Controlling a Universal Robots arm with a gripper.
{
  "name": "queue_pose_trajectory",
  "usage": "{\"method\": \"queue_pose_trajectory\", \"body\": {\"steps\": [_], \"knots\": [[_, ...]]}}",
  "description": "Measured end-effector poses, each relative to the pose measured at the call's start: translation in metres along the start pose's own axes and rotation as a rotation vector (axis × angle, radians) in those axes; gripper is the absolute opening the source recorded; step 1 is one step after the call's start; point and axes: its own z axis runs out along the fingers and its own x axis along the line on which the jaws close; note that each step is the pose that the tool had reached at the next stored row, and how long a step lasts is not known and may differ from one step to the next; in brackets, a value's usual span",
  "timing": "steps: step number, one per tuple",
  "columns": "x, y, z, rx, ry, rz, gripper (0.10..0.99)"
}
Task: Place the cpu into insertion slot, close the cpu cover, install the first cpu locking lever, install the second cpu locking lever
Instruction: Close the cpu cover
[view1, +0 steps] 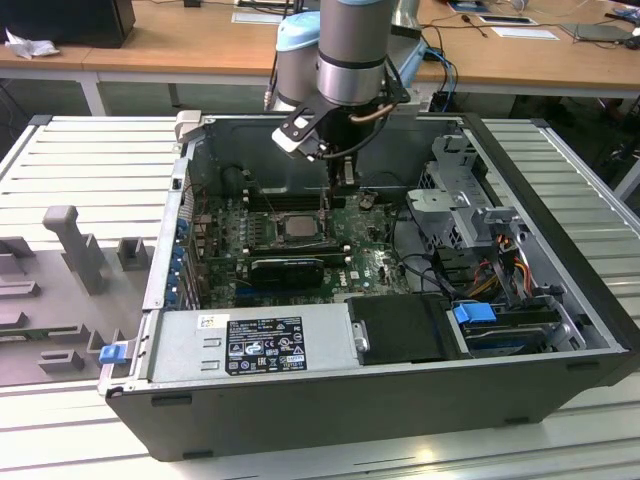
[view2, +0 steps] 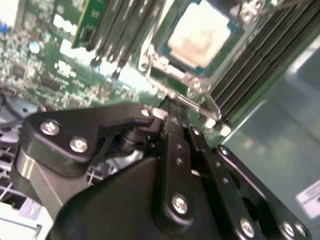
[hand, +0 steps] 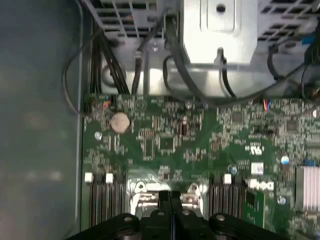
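Note:
The cpu (view2: 200, 32), a pale square chip, lies flat in the insertion slot (view1: 268, 232) on the green motherboard. The cpu cover (view2: 172, 67), a silver frame, stands open at the socket's edge. A thin metal locking lever (view2: 202, 109) runs along the socket's edge, just beyond my fingertips. My gripper (view2: 169, 107) hangs low over that edge of the socket, its two black fingers pressed together with no gap, as the first wrist view also shows of the gripper (hand: 170, 200). In the exterior view the gripper (view1: 328, 198) stands just behind the socket, toward that view's right.
Rows of memory slots (view2: 250, 60) flank the socket. A black card (view1: 288, 268) sits in front of it, then a silver power supply (view1: 250, 345). A metal drive cage (view1: 465, 190) and cables (view1: 500, 270) crowd the exterior view's right. Case walls (view1: 320, 150) enclose everything.

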Motion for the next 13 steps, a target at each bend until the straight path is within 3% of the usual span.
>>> {"method": "queue_pose_trajectory", "body": {"steps": [3,4,8,13], "knots": [[0.0001,-0.0077,0.004,0.0,-0.0001,0.0,0.106],[0.0001,-0.0128,0.0086,0.0,0.0,-0.001,0.106],[0.0003,-0.0205,0.0185,0.0,-0.0001,-0.002,0.106],[0.0005,-0.0309,0.0215,0.002,0.0004,-0.012,0.106]]}}
